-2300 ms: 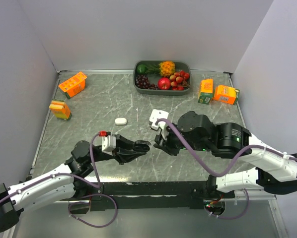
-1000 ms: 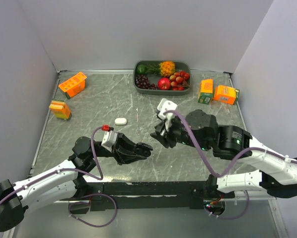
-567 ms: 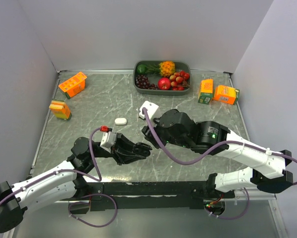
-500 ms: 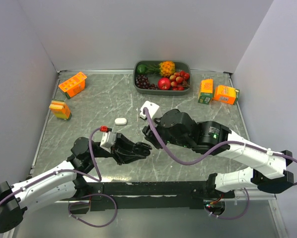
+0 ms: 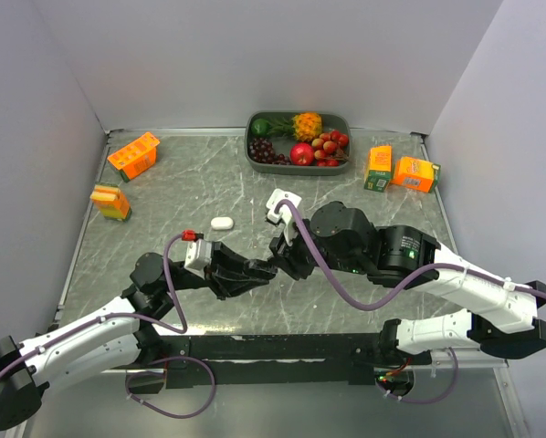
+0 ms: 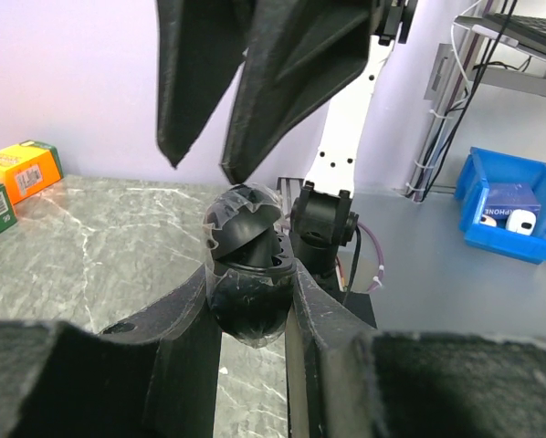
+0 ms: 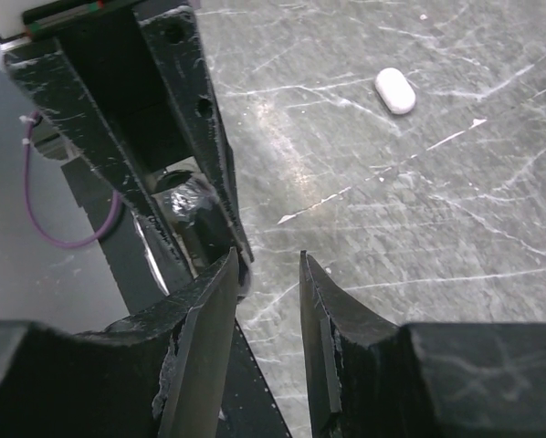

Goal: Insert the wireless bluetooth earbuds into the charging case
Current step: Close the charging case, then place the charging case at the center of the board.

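Observation:
The charging case is black and rounded, its lid hinged open, and my left gripper is shut on it high above the table. In the top view the left gripper points right, tip to tip with my right gripper. The right gripper is open, with only table showing between its fingers. It hangs just above and beside the held case. A white pill-shaped case lies on the table behind the left gripper. No earbuds show in any view.
A grey fruit tray sits at the back centre. Orange cartons stand at the back left and left. Two more cartons stand at the back right. The right arm's camera block rises over mid-table.
The right gripper swung left from its raised spot, then came down and back to meet the left gripper's tip. The left arm kept its hold and barely moved.

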Controlling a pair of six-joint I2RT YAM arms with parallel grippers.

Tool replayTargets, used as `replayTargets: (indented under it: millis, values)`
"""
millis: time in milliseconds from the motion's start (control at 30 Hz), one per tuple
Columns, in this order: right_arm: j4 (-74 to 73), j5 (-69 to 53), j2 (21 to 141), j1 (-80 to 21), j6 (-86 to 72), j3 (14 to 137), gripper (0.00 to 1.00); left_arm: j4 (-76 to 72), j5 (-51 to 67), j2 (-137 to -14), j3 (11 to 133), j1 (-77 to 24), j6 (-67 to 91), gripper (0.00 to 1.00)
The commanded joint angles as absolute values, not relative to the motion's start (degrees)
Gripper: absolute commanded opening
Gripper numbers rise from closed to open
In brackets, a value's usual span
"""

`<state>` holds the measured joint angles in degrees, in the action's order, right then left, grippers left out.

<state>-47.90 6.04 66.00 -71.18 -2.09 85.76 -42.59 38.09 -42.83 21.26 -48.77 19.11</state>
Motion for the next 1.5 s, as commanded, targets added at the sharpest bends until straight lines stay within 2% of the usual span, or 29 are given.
replayTargets:
  millis: [0, 267, 433, 533, 633, 733, 767, 933, 1167, 1467]
  values:
    - [-46.3, 4.5, 64.3, -71.8, -2.3, 85.1, 0.41, -44.0, 36.7, -42.0, 22.9, -49.0, 18.2, 0.01]
    - [-46.7, 3.4, 64.8, -72.2, -2.3, 84.8, 0.41, -44.1, 36.6, -42.1, 23.1, -49.0, 18.2, 0.01]
    - [-42.7, 10.5, 61.0, -71.8, -3.7, 84.1, 0.42, -42.6, 35.0, -41.7, 22.7, -49.0, 17.8, 0.01]
    - [-39.4, 14.8, 55.9, -68.8, -5.4, 83.4, 0.43, -40.4, 28.1, -41.6, 21.4, -48.9, 18.6, 0.01]
    - [-38.6, 12.9, 53.9, -62.0, -9.4, 81.7, 0.44, -34.7, 17.8, -43.1, 22.7, -48.1, 23.1, 0.01]
    - [-38.9, 11.2, 53.5, -57.6, -13.3, 79.4, 0.44, -22.7, 8.3, -48.4, 28.2, -46.0, 30.0, 0.01]
    - [-38.2, 10.6, 53.4, -56.9, -14.1, 77.5, 0.44, -19.6, 7.3, -53.5, 32.4, -43.7, 32.1, 0.01]
    - [-34.4, 6.9, 51.8, -53.8, -16.8, 70.3, 0.44, -6.5, 14.7, -72.2, 43.4, -34.7, 41.4, 0.01]
    - [-31.1, 3.5, 50.7, -52.4, -19.2, 65.1, 0.44, -7.5, 13.4, -90.6, 52.3, -31.9, 44.6, 0.02]
    - [-28.7, 1.1, 51.2, -51.4, -19.2, 63.6, 0.44, -6.5, 15.3, -104.6, 60.7, -31.6, 45.4, 0.03]
